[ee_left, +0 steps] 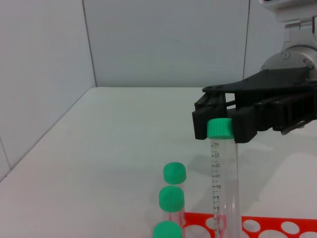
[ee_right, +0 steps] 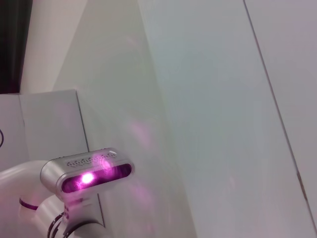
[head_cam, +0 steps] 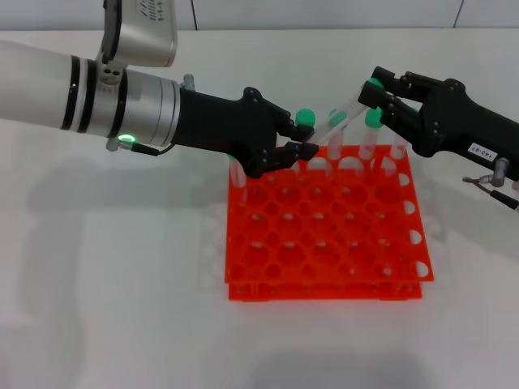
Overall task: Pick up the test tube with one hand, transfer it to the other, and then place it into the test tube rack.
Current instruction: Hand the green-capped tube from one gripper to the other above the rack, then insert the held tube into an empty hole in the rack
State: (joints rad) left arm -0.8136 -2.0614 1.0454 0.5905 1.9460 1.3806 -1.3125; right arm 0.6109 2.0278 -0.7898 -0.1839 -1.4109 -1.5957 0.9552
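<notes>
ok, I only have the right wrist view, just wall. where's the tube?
Observer: The tube is in mid-air, tilted, over the back rows of the rack.
Operator: who's holding it?
Observer: In the left wrist view the right pincer is clamped on its capped end.
Operator: left holding too?
Observer: Yes, in the head view the left pincer grips its lower end, so both have it.

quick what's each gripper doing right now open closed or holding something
Left gripper: shut on the lower end of the test tube, above the rack's far edge.
Right gripper: shut on the same tube's green cap.
</notes>
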